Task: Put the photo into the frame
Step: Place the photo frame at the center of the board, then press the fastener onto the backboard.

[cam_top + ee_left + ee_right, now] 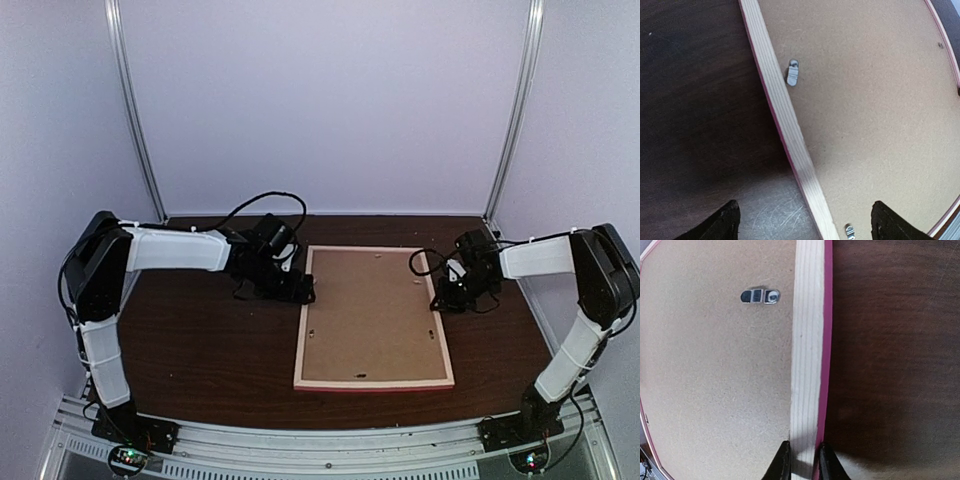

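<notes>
The dark worktop (200, 350) shows wide to the left of the frame (372, 383) and narrower to its right. The frame lies face down, brown backing (372, 315) up. The right end effector (803, 462) is clenched on the frame's right rail. The left end effector (805, 220) is released, its fingers spread astride the left rail, with a metal clip (792, 72) just inside that rail.

Shows pale straight-grained wood edged in pink on the frame (370, 384), centre of the top view. Speckled tan across the backing board (372, 315) inside it. Dark brown, faintly streaked, over the table (200, 350). Silver on a clip (760, 296), upper left in the right wrist view.
</notes>
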Action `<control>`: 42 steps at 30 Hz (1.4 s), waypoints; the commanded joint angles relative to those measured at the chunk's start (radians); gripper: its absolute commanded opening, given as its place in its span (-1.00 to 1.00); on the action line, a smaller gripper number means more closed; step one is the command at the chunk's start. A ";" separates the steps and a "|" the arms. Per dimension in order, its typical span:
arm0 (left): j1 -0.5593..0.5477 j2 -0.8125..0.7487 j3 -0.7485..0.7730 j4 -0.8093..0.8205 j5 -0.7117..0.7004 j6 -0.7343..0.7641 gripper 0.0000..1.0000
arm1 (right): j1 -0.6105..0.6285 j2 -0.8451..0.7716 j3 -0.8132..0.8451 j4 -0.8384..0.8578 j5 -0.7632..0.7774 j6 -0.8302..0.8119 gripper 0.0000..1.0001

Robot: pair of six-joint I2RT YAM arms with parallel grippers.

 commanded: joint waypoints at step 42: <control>0.153 0.116 0.119 -0.215 -0.159 0.287 0.62 | 0.313 0.075 0.106 0.071 0.059 0.164 -0.70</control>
